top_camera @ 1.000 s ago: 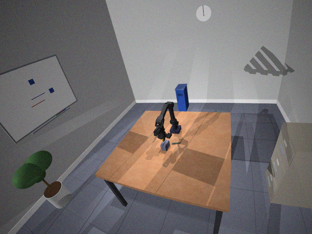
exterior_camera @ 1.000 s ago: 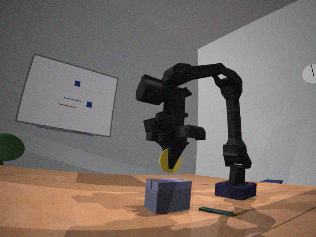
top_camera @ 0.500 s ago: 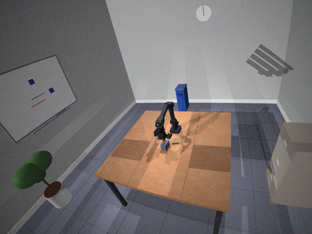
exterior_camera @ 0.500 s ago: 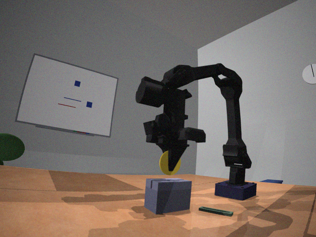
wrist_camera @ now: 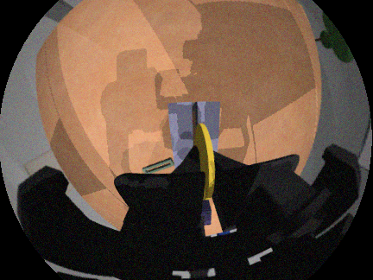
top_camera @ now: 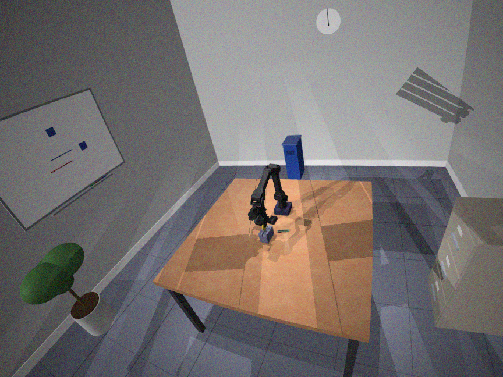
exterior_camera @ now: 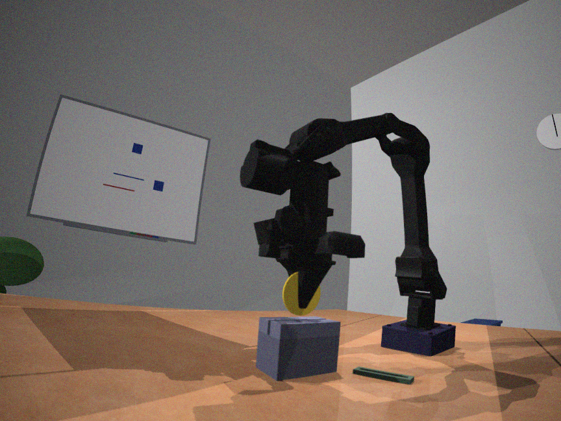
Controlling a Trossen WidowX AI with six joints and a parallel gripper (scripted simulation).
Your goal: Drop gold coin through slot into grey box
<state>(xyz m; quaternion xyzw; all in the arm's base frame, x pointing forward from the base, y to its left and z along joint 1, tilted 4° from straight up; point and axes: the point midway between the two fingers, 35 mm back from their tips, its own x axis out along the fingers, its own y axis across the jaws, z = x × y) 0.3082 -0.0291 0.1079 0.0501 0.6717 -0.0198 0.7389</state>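
My gripper [top_camera: 264, 222] [exterior_camera: 310, 302] [wrist_camera: 198, 149] is shut on the gold coin [exterior_camera: 290, 294] [wrist_camera: 203, 152] and holds it upright on its edge. The coin hangs just above the lid of the grey box [top_camera: 266, 235] [exterior_camera: 297, 349] [wrist_camera: 183, 122]. In the wrist view the coin's edge lines up roughly with the narrow slot [wrist_camera: 196, 111] in the lid. I cannot tell whether the coin's lower rim touches the lid. The dark-green holder [top_camera: 283, 231] [exterior_camera: 382, 375] [wrist_camera: 158, 166] lies empty on the table to the right of the box.
The arm's blue base [top_camera: 282, 209] [exterior_camera: 419, 338] stands behind the holder on the wooden table [top_camera: 284, 292] [exterior_camera: 113, 362]. A blue bin [top_camera: 293, 156] stands on the floor beyond the table, a cabinet [top_camera: 471, 267] at the right, a plant [top_camera: 52, 271] at the left.
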